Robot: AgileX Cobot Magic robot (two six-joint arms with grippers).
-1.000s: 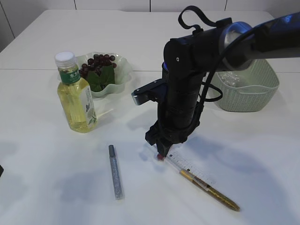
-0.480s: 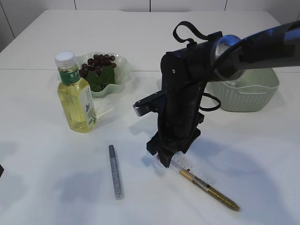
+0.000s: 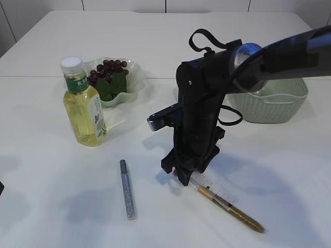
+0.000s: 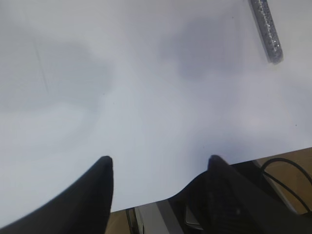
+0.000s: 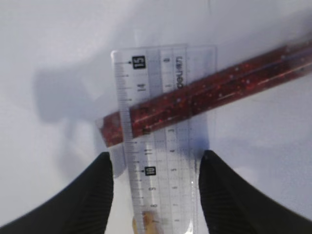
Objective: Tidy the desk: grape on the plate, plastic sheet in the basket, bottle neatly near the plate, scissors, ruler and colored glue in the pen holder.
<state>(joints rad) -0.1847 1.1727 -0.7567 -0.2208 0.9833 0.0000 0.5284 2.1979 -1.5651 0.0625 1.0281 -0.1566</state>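
My right gripper (image 3: pixel 181 174) (image 5: pixel 156 163) is open and low over the table, its fingers on either side of the clear ruler (image 5: pixel 161 141) (image 3: pixel 212 185). A red glitter glue stick (image 5: pixel 209 92) lies under the ruler, crossing it. A gold glue stick (image 3: pixel 232 209) lies by the ruler's near end. A silver glue stick (image 3: pixel 126 188) (image 4: pixel 265 27) lies to the left. The bottle (image 3: pixel 84 103) of yellow liquid stands next to the plate (image 3: pixel 135 82), which holds grapes (image 3: pixel 107 68). My left gripper (image 4: pixel 158 161) is open and empty over the table's edge. Scissors, plastic sheet and pen holder are not visible.
A pale green basket (image 3: pixel 271 103) stands at the back right, partly behind my right arm. The right arm's dark body fills the middle of the exterior view and hides what is behind it.
My right arm has shifted slightly left and come down, bringing the open fingers lower around the ruler's end. The objects on the table have not moved.
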